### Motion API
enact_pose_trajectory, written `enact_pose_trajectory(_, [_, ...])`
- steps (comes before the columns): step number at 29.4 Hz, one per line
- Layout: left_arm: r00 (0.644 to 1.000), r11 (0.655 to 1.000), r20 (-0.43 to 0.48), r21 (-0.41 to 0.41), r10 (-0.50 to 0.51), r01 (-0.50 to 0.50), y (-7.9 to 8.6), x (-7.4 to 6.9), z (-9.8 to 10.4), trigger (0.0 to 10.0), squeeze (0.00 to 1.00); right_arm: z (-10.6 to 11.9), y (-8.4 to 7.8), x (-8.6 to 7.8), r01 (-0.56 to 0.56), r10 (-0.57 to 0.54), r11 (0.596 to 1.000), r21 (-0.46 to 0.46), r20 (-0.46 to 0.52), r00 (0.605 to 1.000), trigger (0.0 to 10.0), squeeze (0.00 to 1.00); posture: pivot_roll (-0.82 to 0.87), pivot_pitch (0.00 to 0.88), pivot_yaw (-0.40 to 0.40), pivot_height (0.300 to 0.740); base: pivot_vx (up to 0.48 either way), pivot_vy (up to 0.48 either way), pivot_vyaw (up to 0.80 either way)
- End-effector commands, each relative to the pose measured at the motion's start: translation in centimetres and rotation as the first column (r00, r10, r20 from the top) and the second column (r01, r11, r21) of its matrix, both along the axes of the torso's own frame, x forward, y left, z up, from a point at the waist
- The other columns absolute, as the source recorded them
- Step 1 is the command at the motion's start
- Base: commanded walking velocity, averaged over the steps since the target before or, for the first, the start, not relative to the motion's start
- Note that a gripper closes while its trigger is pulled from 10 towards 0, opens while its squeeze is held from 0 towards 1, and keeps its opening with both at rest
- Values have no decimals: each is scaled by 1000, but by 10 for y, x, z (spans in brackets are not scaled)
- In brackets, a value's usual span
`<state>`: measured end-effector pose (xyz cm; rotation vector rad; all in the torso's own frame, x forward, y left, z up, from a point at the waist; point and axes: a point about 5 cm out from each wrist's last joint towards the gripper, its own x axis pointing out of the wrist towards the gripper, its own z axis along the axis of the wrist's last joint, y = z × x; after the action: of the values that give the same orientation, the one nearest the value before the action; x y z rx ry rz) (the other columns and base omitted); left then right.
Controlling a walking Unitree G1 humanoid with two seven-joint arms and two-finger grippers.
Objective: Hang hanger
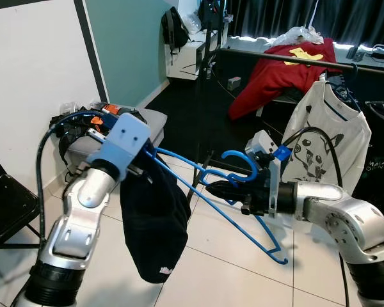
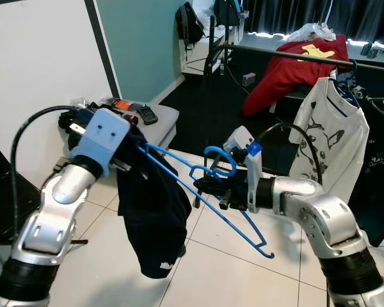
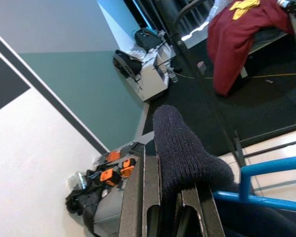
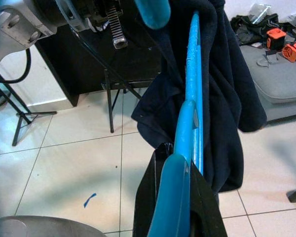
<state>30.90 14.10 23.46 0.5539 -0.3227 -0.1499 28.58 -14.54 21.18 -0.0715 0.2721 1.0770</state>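
A blue plastic hanger [image 1: 224, 211] is held in the air between my two arms, its hook [image 1: 243, 163] pointing up. A dark navy garment [image 1: 155, 224] droops from its left end. My left gripper [image 1: 141, 160] is shut on the garment beside that end of the hanger; the fingers [image 3: 145, 197] pinch the knit cloth. My right gripper [image 1: 221, 190] is shut on the hanger just below the hook, and the blue bar [image 4: 187, 128] runs out between its fingers. A black clothes rail [image 1: 294, 59] stands behind, at the right.
A white printed T-shirt [image 1: 326, 137] hangs on the rail, and a red garment [image 1: 278, 73] is draped over furniture behind it. A grey ottoman [image 1: 150, 121] with tools and cables stands by the wall on the left. A black chair [image 1: 6, 211] is at far left. White tiled floor lies below.
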Motion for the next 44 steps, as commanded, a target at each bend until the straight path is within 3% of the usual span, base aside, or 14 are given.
enact_pose_trajectory(1, [998,998,36,-18,-58,58,-11,-6,8,0,0,-2,4,2,3,-3,1000,-19,-10,1000,10000,0,-72,21,-3,740,0,0,0])
enact_pose_trajectory(3, [991,990,20,-38,-133,133,-28,-9,6,0,0,-3,6,3,3,-3,1000,-23,-9,1000,10000,0,-74,20,-4,740,0,0,0])
enact_pose_trajectory(10, [989,987,0,-60,-151,150,-38,-8,3,0,0,-3,8,4,1,-1,1000,-23,-2,1000,10000,0,-75,18,0,740,0,0,0])
enact_pose_trajectory(18, [998,998,16,-6,-62,62,-20,-1,6,275,0,-1,7,-7,-70,70,997,-14,5,998,10000,0,-78,19,6,740,0,0,0])
enact_pose_trajectory(21, [998,997,53,56,42,-45,12,3,17,0,0,-1,-6,-13,-99,98,994,-38,-16,995,10000,0,-75,18,10,740,0,0,0])
enact_pose_trajectory(29, [998,998,49,33,43,-45,12,2,16,0,0,-2,-9,-15,-113,112,992,-47,-29,993,10000,0,-74,21,11,740,0,0,0])
enact_pose_trajectory(34, [999,1000,33,3,17,-17,1,1,12,0,0,1,-10,-14,-108,108,994,-21,-15,994,10000,0,-74,20,12,740,0,0,0])
enact_pose_trajectory(37, [997,992,20,-106,-72,74,-25,-4,12,0,0,4,-12,0,-11,11,1000,-19,27,1000,10000,0,-69,18,12,740,0,0,0])
enact_pose_trajectory(42, [995,988,18,-114,-101,102,-34,-5,12,0,0,5,-13,5,21,-20,1000,-22,41,999,10000,0,-66,17,11,740,0,0,0])
enact_pose_trajectory(44, [989,982,-1,-115,-149,148,-49,-8,6,0,0,10,-15,12,58,-58,998,-8,66,996,10000,0,-67,15,8,740,0,0,0])
